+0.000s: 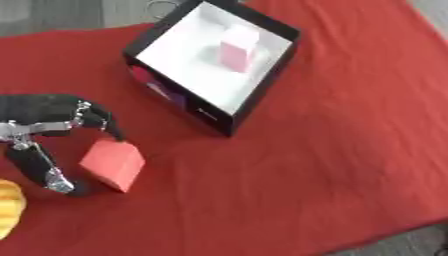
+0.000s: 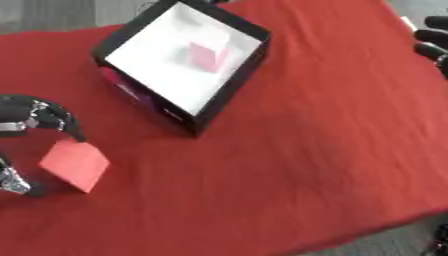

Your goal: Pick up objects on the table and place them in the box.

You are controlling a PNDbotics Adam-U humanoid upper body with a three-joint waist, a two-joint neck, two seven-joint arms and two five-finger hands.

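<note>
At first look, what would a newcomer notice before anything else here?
The black box with a white inside stands at the upper middle of the red cloth, a pink block inside it. At the left, the left hand curls round a red block. A yellow thing shows at the lower left edge.

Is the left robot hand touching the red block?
Touching. In the left eye view, the left robot hand curls around the red block, one fingertip meeting its top corner and another still short of its lower left edge on the red cloth.
</note>
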